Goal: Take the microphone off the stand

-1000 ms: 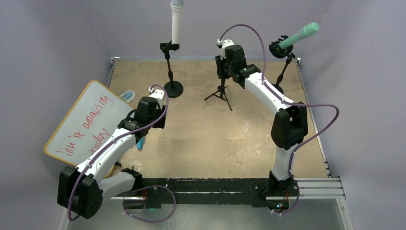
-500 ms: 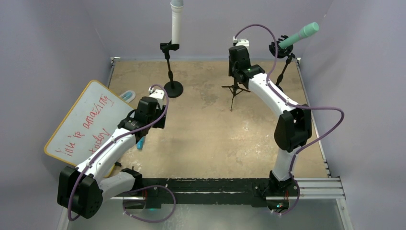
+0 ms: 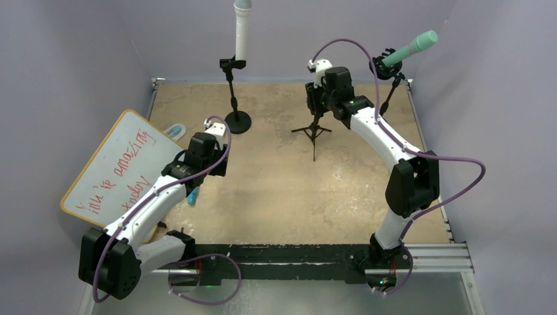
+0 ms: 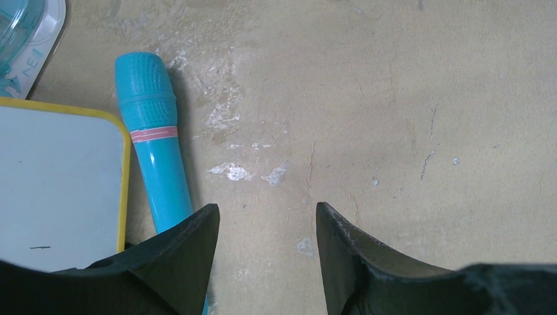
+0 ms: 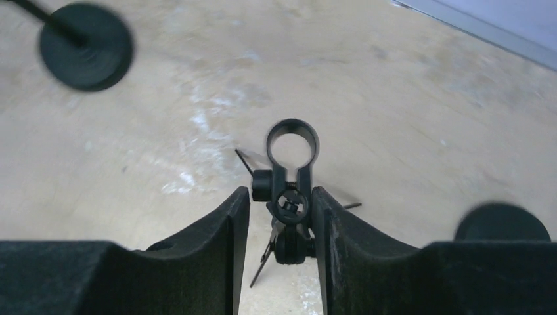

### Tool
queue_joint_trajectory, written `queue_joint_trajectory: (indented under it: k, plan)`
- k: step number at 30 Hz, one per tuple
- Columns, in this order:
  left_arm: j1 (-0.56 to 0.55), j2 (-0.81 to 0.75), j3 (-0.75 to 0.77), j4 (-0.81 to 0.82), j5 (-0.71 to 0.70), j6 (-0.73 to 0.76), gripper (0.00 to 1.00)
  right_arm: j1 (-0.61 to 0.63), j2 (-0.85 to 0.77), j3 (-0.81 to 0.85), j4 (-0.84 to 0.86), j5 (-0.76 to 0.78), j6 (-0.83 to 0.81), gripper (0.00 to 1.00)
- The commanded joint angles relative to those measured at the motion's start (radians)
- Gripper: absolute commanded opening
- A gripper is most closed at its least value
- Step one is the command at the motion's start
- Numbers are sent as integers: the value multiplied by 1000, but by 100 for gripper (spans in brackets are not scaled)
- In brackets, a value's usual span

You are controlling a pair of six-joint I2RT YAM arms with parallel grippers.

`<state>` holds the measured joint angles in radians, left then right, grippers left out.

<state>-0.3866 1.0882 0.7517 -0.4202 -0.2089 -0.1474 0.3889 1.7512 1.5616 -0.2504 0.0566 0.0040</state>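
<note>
The right end effector (image 5: 281,197) is closed on the thin neck of the empty tripod stand (image 5: 287,178); such a grip may slip and tip it. The left end effector (image 4: 266,216) hangs half open, empty, above the blue microphone (image 4: 154,138) lying near the left edge of the table (image 3: 276,190).

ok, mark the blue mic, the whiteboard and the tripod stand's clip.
blue microphone (image 4: 159,172): left wrist view, on its handle.
whiteboard (image 4: 59,184): left wrist view, on its white face.
tripod stand's clip (image 5: 287,205): right wrist view, hinge under the ring.
</note>
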Motion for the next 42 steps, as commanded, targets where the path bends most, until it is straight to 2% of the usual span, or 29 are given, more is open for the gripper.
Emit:
queue_joint_trajectory:
  k: [1,9,15,19,22,25,33,36,42]
  plan:
    - [5,-2,41,5,14,-18,54,11,-26,-15,30,-253,-196,43]
    - [5,6,42,6,17,-18,54,12,13,18,4,-365,-254,50]
    - [5,15,43,6,19,-20,54,12,12,19,-16,-506,-291,68]
    - [5,22,47,2,20,-20,54,11,6,35,-54,-537,-297,73]
    - [5,25,48,1,21,-20,54,11,-14,29,-52,-478,-254,73]
    - [5,27,48,1,23,-20,54,8,-63,-1,43,-305,-146,77]
    - [5,30,50,-2,26,-21,54,8,-266,-74,161,4,103,81]
    - [5,29,50,-2,26,-21,54,6,-336,-182,162,121,185,74]
    - [5,33,52,-2,35,-20,54,5,-447,-473,154,165,415,58]
